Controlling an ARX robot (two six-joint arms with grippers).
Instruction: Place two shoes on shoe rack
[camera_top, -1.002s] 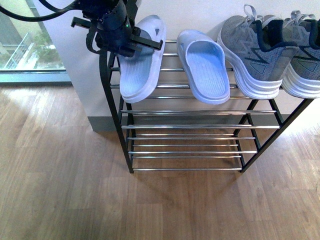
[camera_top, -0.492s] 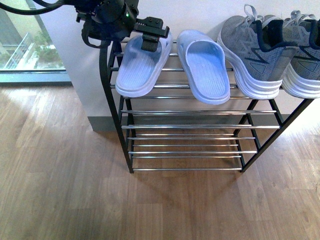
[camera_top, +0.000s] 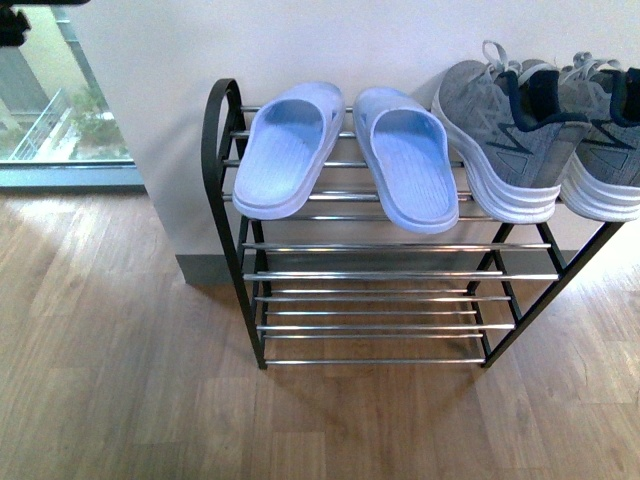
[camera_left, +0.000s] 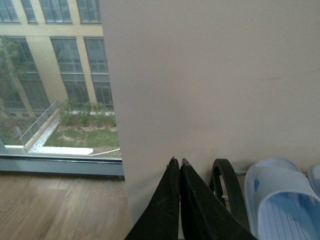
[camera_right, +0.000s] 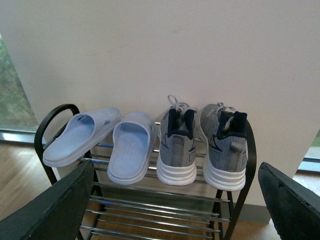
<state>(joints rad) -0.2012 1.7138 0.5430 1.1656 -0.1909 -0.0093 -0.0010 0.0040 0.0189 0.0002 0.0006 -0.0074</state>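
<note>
On the rack's top shelf sit slippers and sneakers; left gripper clenched empty, right gripper spread wide.

Front view: looks down, close on the shoe rack. Right wrist view: level, farther back, whole rack top. Left wrist view: faces the wall, sharing the rack's left corner.

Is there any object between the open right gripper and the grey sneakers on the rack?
Nothing visible stands between. In the right wrist view, the right gripper is open and faces the grey sneakers on the top shelf of the shoe rack, with only open air in front.
</note>
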